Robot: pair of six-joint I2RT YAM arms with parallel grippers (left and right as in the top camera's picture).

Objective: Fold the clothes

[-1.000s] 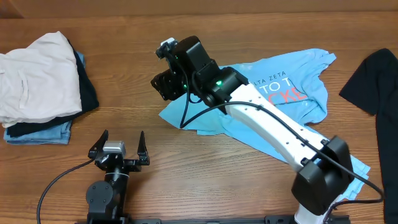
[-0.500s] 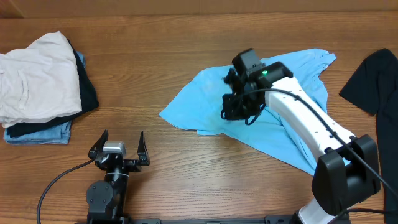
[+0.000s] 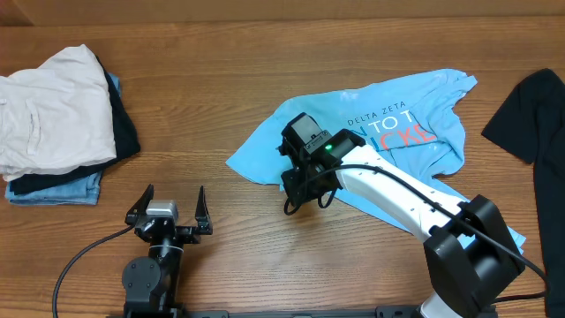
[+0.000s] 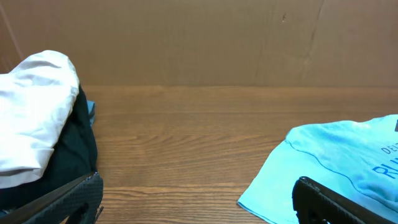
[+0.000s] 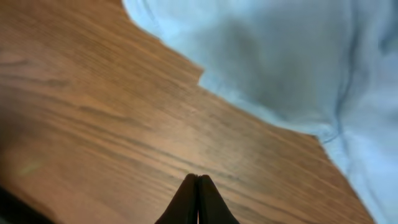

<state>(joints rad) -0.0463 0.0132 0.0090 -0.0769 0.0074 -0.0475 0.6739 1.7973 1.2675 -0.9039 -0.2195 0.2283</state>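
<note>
So the tee (image 3: 439,150) is lying mid-right on the surface (image 3: 221,88), print side up but pretty rumpled, with its near-left corner spread toward the middle, so nothing's folded yet imo. The right pincer (image 5: 197,177) has its tips pressed together with nothing between them, hovering over bare wood just off the tee's near-left edge. My guess is it's lining up on that hem or corner, though it'd have to spread before grabbing anything. The left pincer (image 3: 171,201) sits at the front-left with fingers wide apart, well away from the tee, probably parked out of the way. The cream pile (image 3: 53,115) at far left and the black garment (image 3: 530,115) at the right edge don't look in play.
</note>
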